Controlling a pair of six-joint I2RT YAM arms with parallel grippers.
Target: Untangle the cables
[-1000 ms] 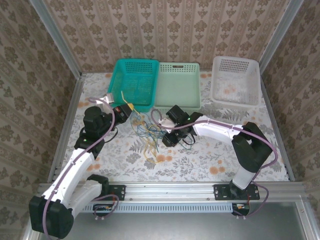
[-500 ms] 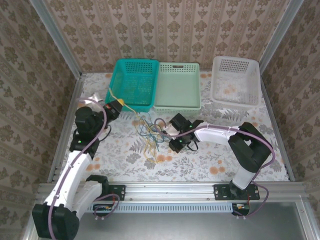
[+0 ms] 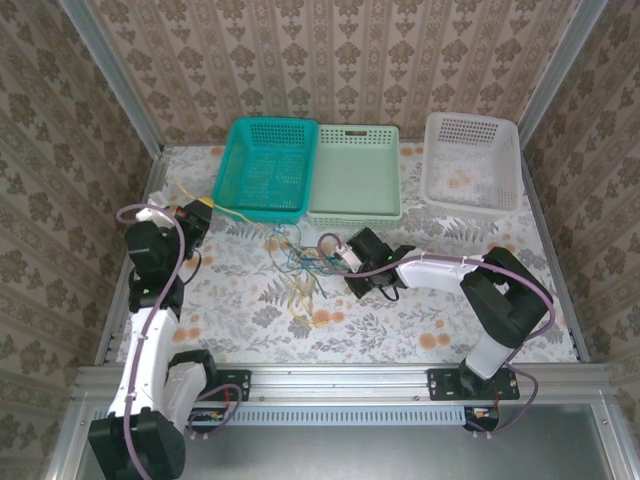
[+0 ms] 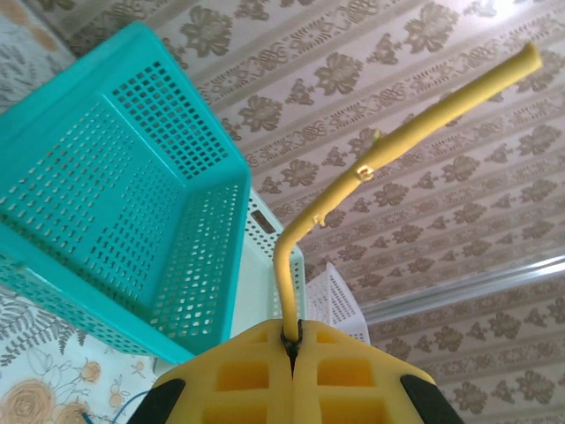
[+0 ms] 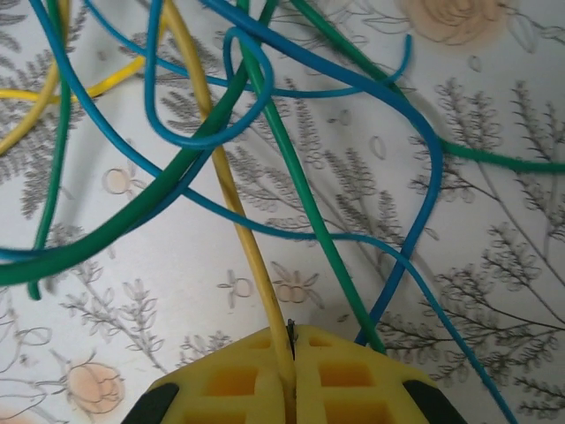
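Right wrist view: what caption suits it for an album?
Yellow fingers pinch a yellow cable amid blue cables and green cables on a floral tabletop.

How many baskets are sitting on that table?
3. A teal basket sits at the far left. A pale green basket is right beside it in the middle. A white basket stands apart at the far right. None seems hidden.

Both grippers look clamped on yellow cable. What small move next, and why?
Probably ease the left gripper leftward, away from the tangle: it is shut on a yellow cable end, the right gripper pins a yellow cable, and blue cable and green cable cross it.
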